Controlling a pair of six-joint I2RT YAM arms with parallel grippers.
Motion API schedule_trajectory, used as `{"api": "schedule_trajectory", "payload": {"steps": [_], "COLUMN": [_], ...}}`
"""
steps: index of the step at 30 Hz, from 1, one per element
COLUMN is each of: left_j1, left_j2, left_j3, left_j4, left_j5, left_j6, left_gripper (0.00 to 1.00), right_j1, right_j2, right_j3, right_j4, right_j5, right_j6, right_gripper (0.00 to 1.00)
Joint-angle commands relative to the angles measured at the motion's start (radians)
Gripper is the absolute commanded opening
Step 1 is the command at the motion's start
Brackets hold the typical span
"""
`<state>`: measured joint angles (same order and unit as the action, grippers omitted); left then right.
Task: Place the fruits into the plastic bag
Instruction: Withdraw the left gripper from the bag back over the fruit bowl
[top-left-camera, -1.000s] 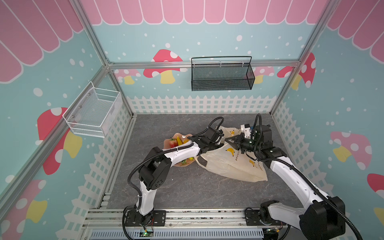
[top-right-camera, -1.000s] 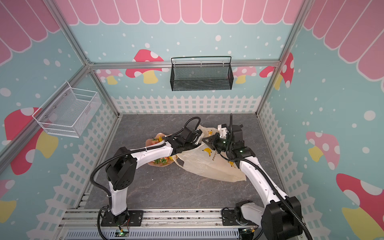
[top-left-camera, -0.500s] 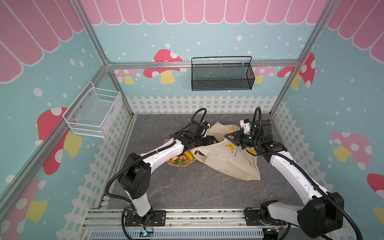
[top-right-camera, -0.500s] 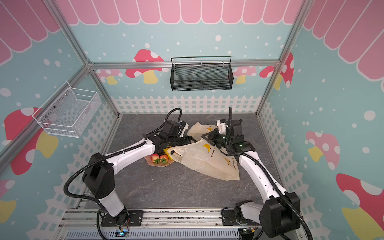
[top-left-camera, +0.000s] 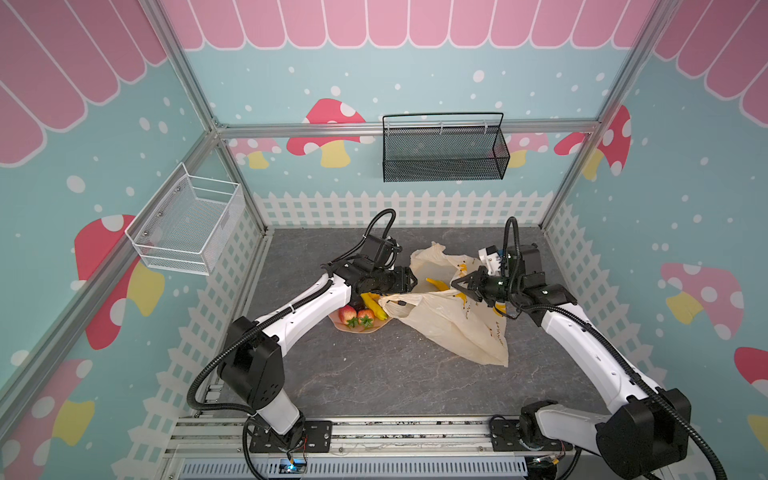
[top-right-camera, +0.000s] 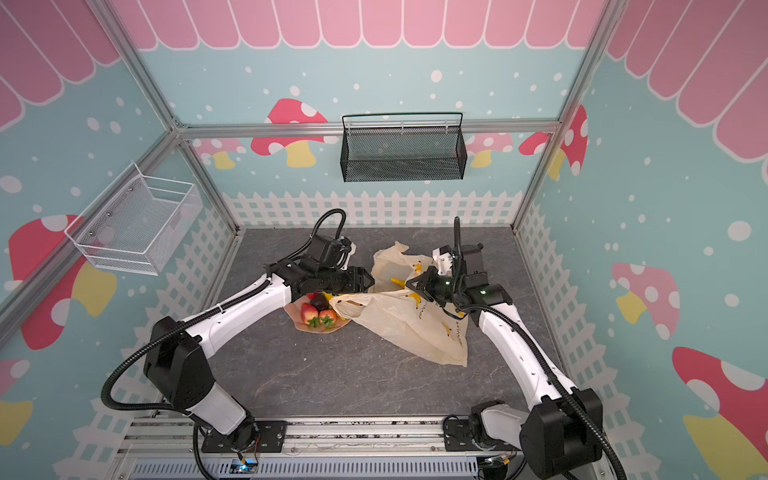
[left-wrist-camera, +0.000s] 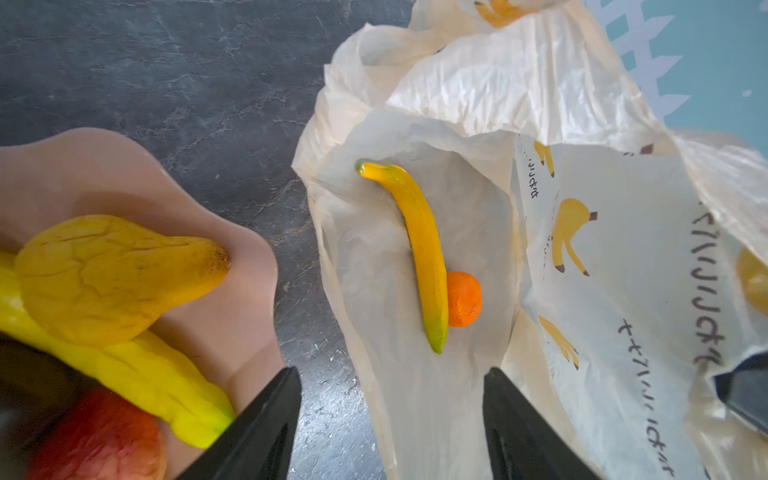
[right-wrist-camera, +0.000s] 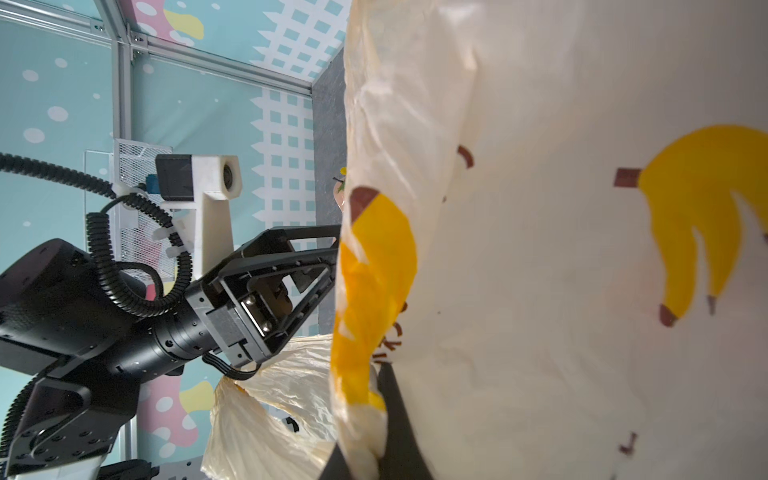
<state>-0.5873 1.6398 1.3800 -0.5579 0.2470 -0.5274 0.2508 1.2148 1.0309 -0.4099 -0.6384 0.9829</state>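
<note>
On bench (top-left-camera: 374, 374), pinching bag (top-left-camera: 453, 328) edge with right gripper (top-left-camera: 459, 286), mouth held open. Left gripper (top-left-camera: 411, 280) spread, empty, by mouth. Banana (left-wrist-camera: 419, 249), orange (left-wrist-camera: 464, 299) inside bag; strawberries (top-left-camera: 348, 314), pear (left-wrist-camera: 108, 274) on dish (left-wrist-camera: 83, 174).

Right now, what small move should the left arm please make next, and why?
Probably move the open, empty left gripper over the dish onto the pear: a banana and orange lie in the plastic bag, held open by the right gripper.

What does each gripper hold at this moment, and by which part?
The right gripper is shut on the plastic bag, pinching the upper layer at the edge of its mouth. The left gripper is open and holds nothing.
</note>
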Motion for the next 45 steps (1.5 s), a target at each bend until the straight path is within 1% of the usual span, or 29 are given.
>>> {"api": "schedule_trajectory", "payload": {"steps": [1,8,11,15,20,22,27,32,36,39,45], "left_j1": [-0.001,-0.015,-0.013,0.001,0.040,0.052,0.065,0.069,0.069,0.069,0.070], "left_j2": [-0.033,-0.119,-0.168,-0.213,-0.189,-0.163,-0.076,-0.009,0.040,0.073,0.150], "left_j3": [0.031,-0.055,-0.097,-0.140,-0.106,-0.070,0.037,0.104,0.132,0.143,0.181], "left_j4": [-0.058,-0.086,-0.093,-0.107,-0.195,-0.245,-0.365,-0.401,-0.416,-0.418,-0.425], "left_j5": [0.046,0.125,0.124,0.075,-0.029,-0.074,-0.188,-0.244,-0.241,-0.271,-0.282], "left_j6": [0.003,0.024,0.020,-0.004,-0.008,0.026,0.178,0.287,0.412,0.508,0.641], "left_gripper": [0.68,0.67,0.66,0.68,0.70,0.70,0.70,0.70,0.71,0.77,0.81], "right_j1": [0.004,0.004,0.004,0.004,0.004,0.004,0.003,0.004,0.004,0.004,0.004], "right_j2": [-0.030,-0.038,-0.040,-0.043,-0.041,-0.040,-0.045,-0.046,-0.054,-0.060,-0.066], "right_j3": [0.000,0.029,0.045,0.058,0.061,0.062,0.052,0.060,0.055,0.049,0.049], "right_j4": [-0.038,-0.056,-0.090,-0.125,-0.133,-0.132,-0.130,-0.130,-0.129,-0.129,-0.129], "right_j5": [0.044,0.081,0.095,0.111,0.105,0.104,0.099,0.098,0.102,0.101,0.099], "right_j6": [-0.032,-0.054,-0.080,-0.112,-0.121,-0.121,-0.116,-0.118,-0.118,-0.118,-0.118], "right_gripper": [0.00,0.00,0.00,0.00,0.00,0.00,0.00,0.00,0.00,0.00,0.00]}}
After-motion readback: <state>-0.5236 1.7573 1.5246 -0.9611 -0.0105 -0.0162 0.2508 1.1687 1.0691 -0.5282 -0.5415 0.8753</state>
